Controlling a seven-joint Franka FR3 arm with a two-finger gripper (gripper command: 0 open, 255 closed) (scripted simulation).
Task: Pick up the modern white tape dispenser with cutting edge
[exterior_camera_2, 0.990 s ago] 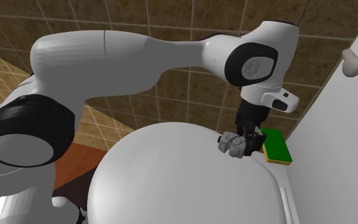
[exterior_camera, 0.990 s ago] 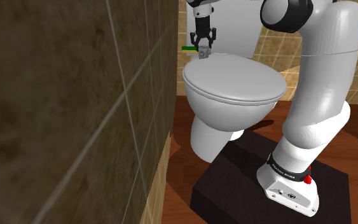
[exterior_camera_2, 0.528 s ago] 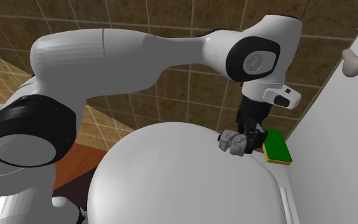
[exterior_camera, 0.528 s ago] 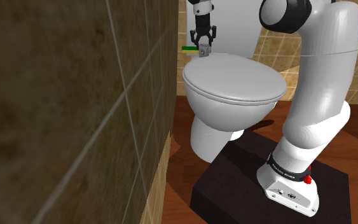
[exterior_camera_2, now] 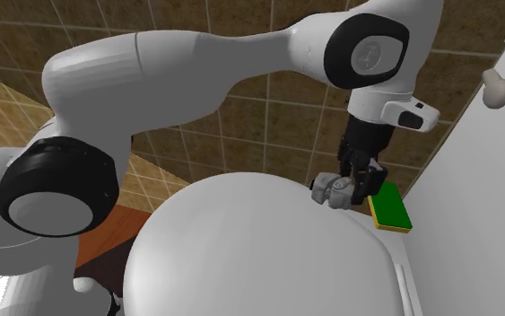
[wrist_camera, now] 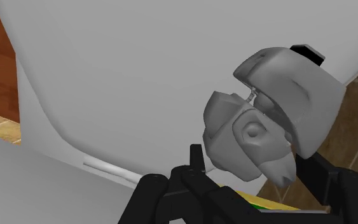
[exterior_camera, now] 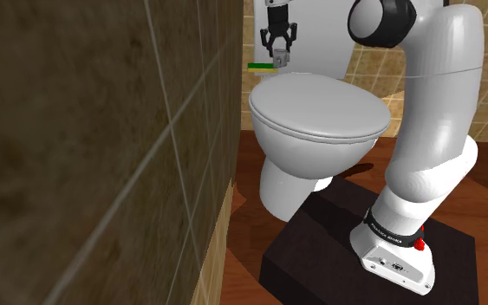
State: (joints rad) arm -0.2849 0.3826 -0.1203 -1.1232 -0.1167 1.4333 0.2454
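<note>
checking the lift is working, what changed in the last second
The black gripper, shut on the grey rounded tape dispenser, rose and carried it up, away from the white toilet lid. Its hold on the dispenser did not change. The green sponge with a yellow underside and the lid stayed where they were.

The toilet lid [exterior_camera: 320, 108] lies close below the gripper [exterior_camera_2: 360, 187] and its clasped tape dispenser [exterior_camera_2: 331, 191]. The cistern [exterior_camera_2: 488, 179] blocks one side and the tiled wall [exterior_camera_2: 268, 135] another. A green pad [exterior_camera_2: 390, 208] sits just beside the fingers. Free room lies over the lid's front half.
</note>
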